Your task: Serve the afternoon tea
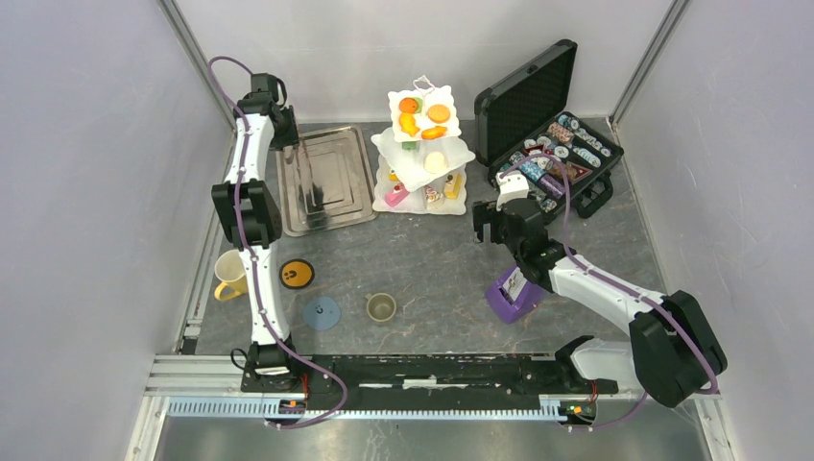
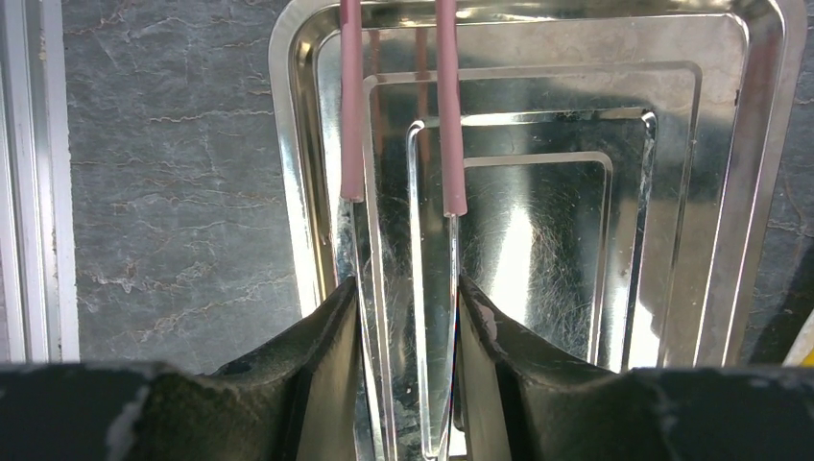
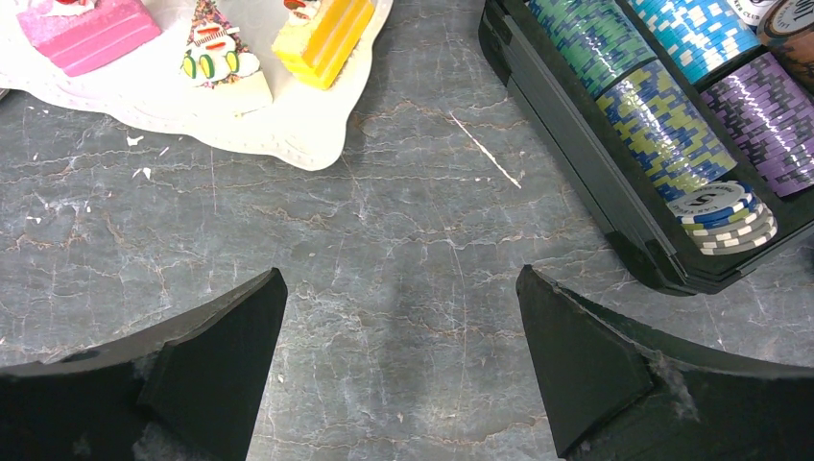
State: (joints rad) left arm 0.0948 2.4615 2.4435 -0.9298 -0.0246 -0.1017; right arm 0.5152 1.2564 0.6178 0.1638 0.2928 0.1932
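- Towards the near-left corner, the yellow mug [image 1: 228, 276] and the small olive cup [image 1: 381, 307] stand on the bare desk. Each is beside a coaster rather than on one: the yellow coaster [image 1: 297, 275] and the blue coaster [image 1: 322, 313]. Neither drink looks served yet.
- Mid-desk, right of centre, the right gripper [image 3: 400, 279] hangs with its jaws wide apart and holds nothing. It is between the white three-tier stand [image 1: 415, 171] and the black case [image 1: 547, 125].
- By the far edge, centre, the stand is upright, scalloped and loaded. Orange pastries [image 1: 434, 113] sit on top, and a pink slice [image 3: 86, 29] and a yellow slice [image 3: 322, 38] on the bottom tier.
- Towards the far-left corner, the left gripper [image 2: 408, 288] has its jaws partly open around metal tongs [image 2: 352, 115] with pink-sleeved ends. It is over the steel tray [image 1: 350, 154], which holds no pastry, so serving seems barely begun.
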